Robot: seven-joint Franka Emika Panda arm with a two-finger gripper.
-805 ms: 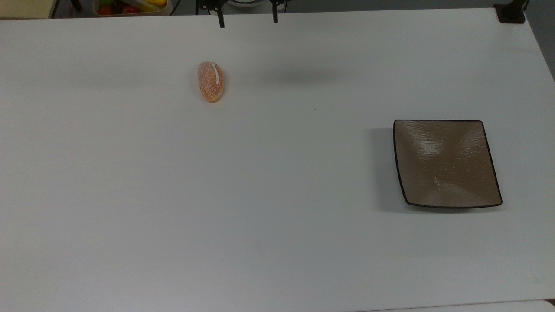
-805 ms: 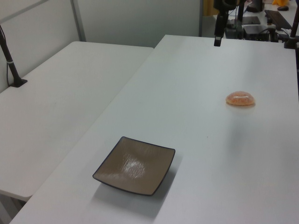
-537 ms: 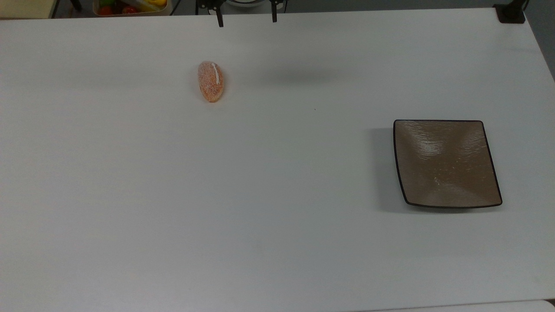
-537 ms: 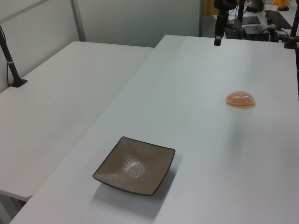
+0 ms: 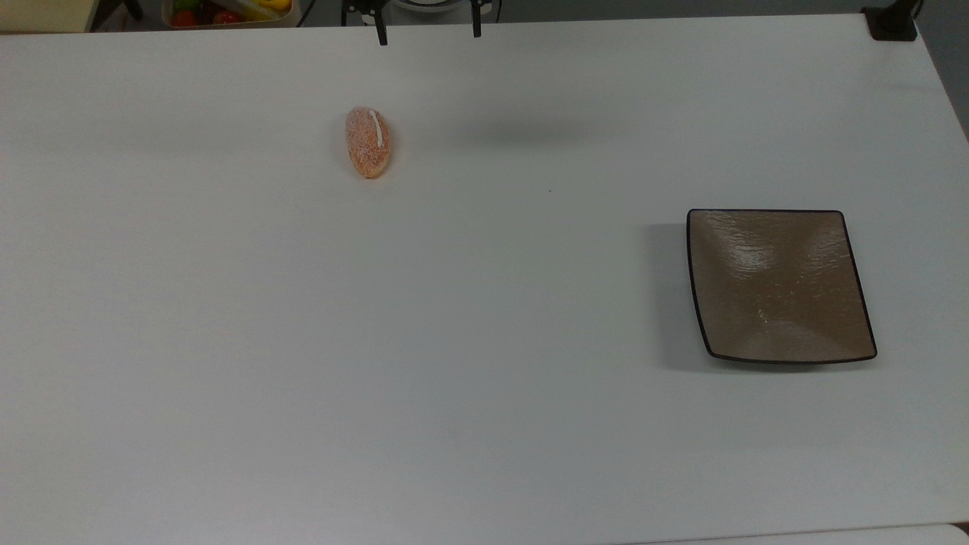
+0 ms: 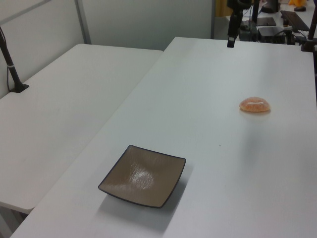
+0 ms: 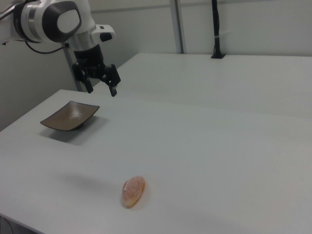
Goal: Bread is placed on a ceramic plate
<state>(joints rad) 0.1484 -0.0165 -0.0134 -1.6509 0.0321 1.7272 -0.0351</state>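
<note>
The bread, a small oval orange-brown roll with a white stripe, lies on the white table in the top view's upper left; it also shows as the bread and the bread. The square brown ceramic plate sits bare toward the top view's right, far from the bread, and appears too as the plate and the plate. My gripper hangs high over the table's far edge, open, with nothing between its fingers; the right view has the gripper well above the plate's side of the table.
A box of colourful fruit stands beyond the table at the top view's upper left. A black clamp grips the upper right corner. A second white table with a black pole adjoins in the left view.
The gripper's fingertips have crept slightly toward the top view's upper edge. Bread and plate have not moved.
</note>
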